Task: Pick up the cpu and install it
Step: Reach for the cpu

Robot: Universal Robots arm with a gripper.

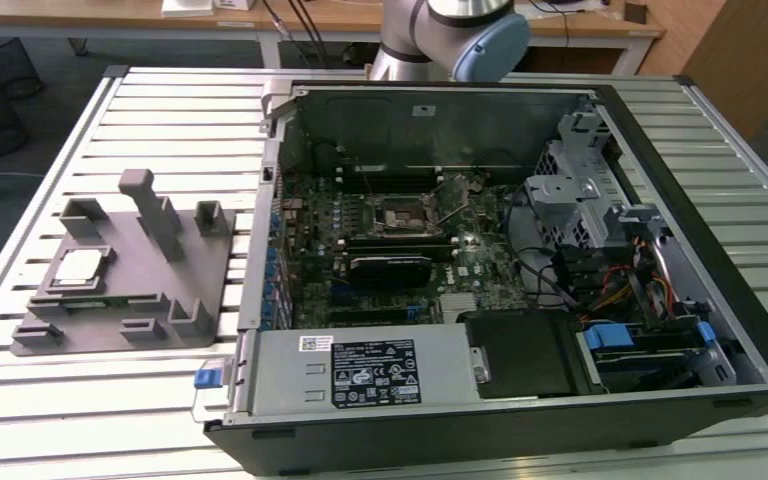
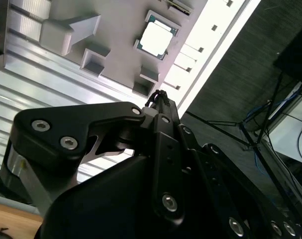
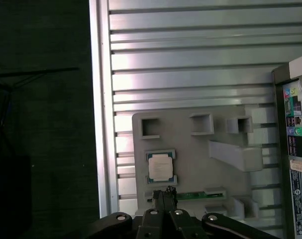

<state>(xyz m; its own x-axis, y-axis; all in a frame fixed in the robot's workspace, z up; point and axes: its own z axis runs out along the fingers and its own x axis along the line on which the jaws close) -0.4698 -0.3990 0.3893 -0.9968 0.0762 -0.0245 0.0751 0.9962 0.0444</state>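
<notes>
The cpu (image 1: 80,266), a small square chip with a shiny silver top, lies flat in a recess of the grey fixture plate (image 1: 157,310) at the exterior view's left. It also appears in both wrist views, at cpu (image 3: 160,167) and cpu (image 2: 156,39). My gripper (image 3: 164,193) hangs well above the fixture plate (image 3: 190,144), near the cpu but apart from it. The black fingers meet at their tips with nothing between them. The gripper (image 2: 158,95) looks the same in the second wrist view.
An open computer case (image 1: 678,140) lies on the slatted metal table (image 1: 37,170), with the motherboard socket (image 1: 402,213) at its middle and a power supply (image 1: 357,370) in front. The fixture carries upright grey posts (image 1: 151,215). The table edge (image 3: 98,99) runs beside the fixture.
</notes>
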